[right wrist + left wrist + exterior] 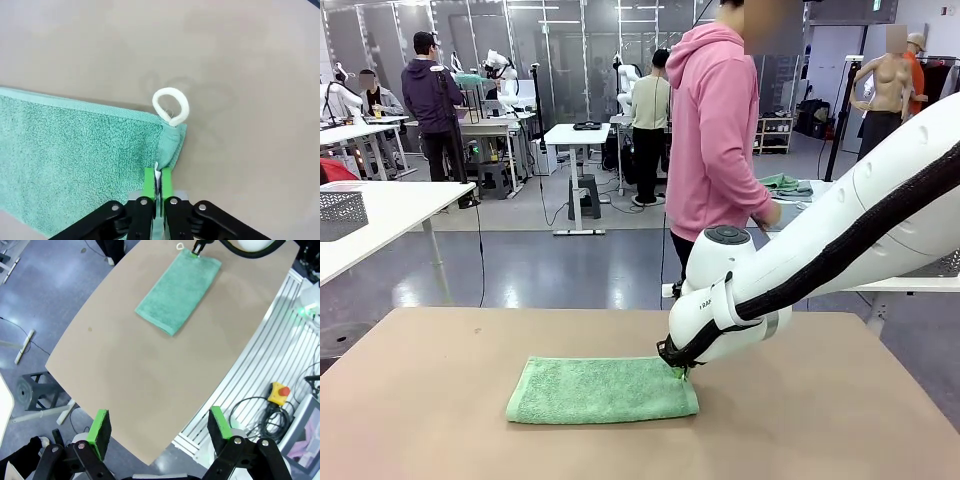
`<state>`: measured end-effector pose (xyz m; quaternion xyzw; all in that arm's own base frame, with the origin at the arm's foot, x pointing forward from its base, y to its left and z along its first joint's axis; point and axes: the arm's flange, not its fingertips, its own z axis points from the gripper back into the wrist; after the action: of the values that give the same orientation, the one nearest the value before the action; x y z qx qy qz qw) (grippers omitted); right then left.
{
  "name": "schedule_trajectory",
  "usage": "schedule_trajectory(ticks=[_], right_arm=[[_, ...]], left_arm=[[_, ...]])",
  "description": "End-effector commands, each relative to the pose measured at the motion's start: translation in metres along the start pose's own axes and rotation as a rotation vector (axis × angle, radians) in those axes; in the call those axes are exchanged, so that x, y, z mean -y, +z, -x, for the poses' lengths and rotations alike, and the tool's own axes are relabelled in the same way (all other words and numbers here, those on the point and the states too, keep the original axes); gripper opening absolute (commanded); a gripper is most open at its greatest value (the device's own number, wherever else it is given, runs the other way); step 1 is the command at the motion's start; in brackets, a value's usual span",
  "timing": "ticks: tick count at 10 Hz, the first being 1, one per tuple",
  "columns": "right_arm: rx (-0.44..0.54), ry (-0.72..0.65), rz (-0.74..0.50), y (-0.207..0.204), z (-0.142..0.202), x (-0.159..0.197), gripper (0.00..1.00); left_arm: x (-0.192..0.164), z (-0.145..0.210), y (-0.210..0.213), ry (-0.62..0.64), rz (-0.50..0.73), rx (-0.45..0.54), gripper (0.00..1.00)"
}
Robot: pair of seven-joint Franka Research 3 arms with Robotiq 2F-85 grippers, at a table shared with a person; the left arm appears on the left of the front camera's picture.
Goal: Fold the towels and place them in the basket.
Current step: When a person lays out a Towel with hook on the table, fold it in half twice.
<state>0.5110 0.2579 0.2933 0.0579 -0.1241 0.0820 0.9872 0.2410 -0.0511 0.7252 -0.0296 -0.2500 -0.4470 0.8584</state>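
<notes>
A mint green towel (602, 390) lies folded in a long rectangle in the middle of the brown table (440, 400). My right gripper (682, 372) is down at its far right corner, shut on the towel's edge. In the right wrist view the green pads (149, 181) pinch the towel (75, 155) just below its white loop (171, 106). My left gripper (160, 432) hangs open high above the table's near edge, well away from the towel (179, 291). The basket is on the white table at the left.
A person in a pink hoodie (717, 130) stands at the far side of the table, turned toward a side table (790, 190). A white table (380, 215) with a dark mesh container (340, 213) stands at the left. A metal rack (270, 355) borders the table.
</notes>
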Motion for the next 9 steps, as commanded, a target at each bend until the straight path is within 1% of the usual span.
schedule_trajectory(ticks=[1, 3, 4, 5, 7, 8, 9], right_arm=[[-0.018, 0.007, 0.0, -0.004, 0.003, -0.001, 0.0], [-0.011, 0.021, -0.058, 0.004, 0.003, 0.003, 0.0], [-0.001, 0.052, -0.069, 0.012, 0.002, 0.007, 0.0], [0.016, 0.074, -0.103, 0.025, 0.002, 0.013, 0.0], [0.052, 0.128, -0.106, 0.059, 0.005, 0.021, 0.0], [0.082, 0.133, -0.103, 0.074, 0.007, 0.021, 0.0], [0.089, 0.162, -0.12, 0.087, 0.008, 0.019, 0.0]], left_arm=[[0.0, 0.003, -0.001, 0.008, -0.013, -0.002, 0.97], [0.0, 0.003, -0.001, 0.008, -0.013, -0.002, 0.97], [0.0, 0.003, -0.001, 0.008, -0.013, -0.002, 0.97], [0.0, 0.003, -0.001, 0.008, -0.013, -0.002, 0.97], [0.0, 0.003, -0.001, 0.008, -0.013, -0.002, 0.97], [0.0, 0.003, -0.001, 0.008, -0.013, -0.002, 0.97], [0.0, 0.003, -0.001, 0.008, -0.013, -0.002, 0.97]])
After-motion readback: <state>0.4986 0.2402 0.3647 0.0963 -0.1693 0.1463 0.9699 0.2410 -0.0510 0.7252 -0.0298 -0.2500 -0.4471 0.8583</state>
